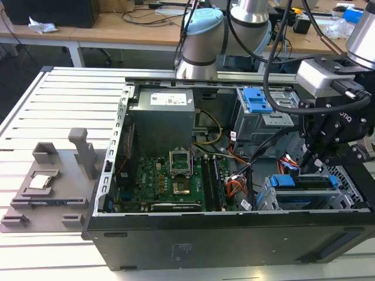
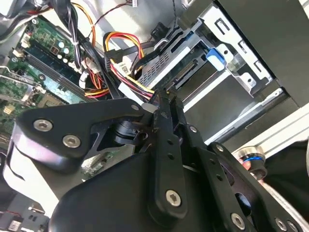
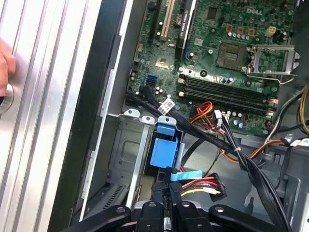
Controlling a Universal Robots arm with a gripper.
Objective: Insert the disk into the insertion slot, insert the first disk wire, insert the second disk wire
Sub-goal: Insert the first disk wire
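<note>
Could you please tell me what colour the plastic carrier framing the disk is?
Bright blue; the carrier shows best in the exterior view.

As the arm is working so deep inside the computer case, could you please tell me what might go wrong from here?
The tool grips the blue plug right beside a red, yellow and black wire bundle, so moving it could snag those wires. The plug sticks out sideways from the tool and may meet the disk tilted, then jam or slip. Black cables run close by and could catch on the tool.
</note>
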